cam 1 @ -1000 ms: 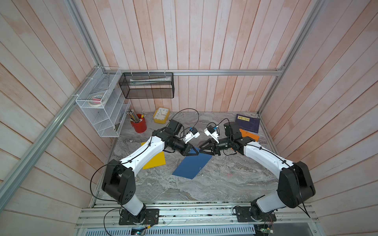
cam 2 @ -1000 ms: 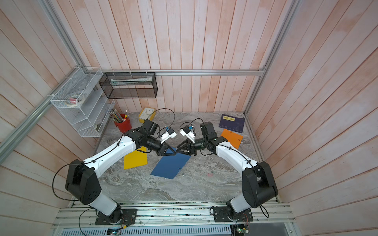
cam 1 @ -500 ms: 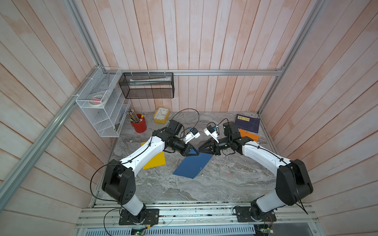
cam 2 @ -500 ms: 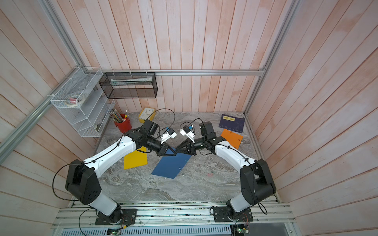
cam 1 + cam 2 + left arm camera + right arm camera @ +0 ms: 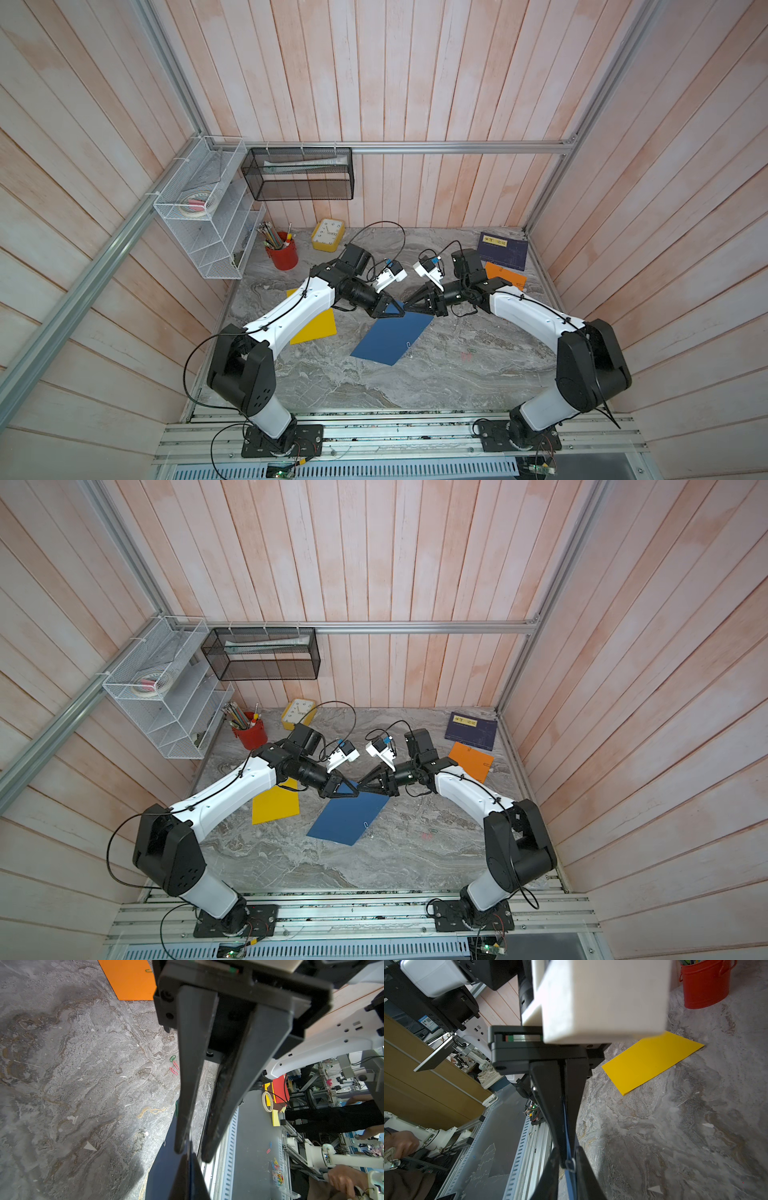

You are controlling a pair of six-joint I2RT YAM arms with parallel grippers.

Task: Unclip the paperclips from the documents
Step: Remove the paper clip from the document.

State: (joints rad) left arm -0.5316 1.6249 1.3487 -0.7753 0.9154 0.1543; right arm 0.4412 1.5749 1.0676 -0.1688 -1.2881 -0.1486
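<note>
**Two claws meet at the blue sheet's far corner**

The left claw is clamped tight on the far corner of the flat blue paper sheet. In the right wrist view the sheet's edge runs between its dark fingers, with a small silvery wire paperclip on that edge right at their tips. The right claw faces it tip to tip. Its jaws are narrow with a slim gap showing, one on each side of that edge and clip.

A second silvery paperclip sits on the sheet's right-hand edge, toward its near corner. The flat yellow paper sheet lies partly under the left arm, with a strip of grey marbled desk between it and the blue one. The flat orange paper sheet lies by the right wall, well apart, with a green paperclip on its edge.

Loose red and green paperclips lie on open desk between the blue sheet and the right arm. A broad stretch of desk shows between the blue sheet's near edge and the front rail.
</note>
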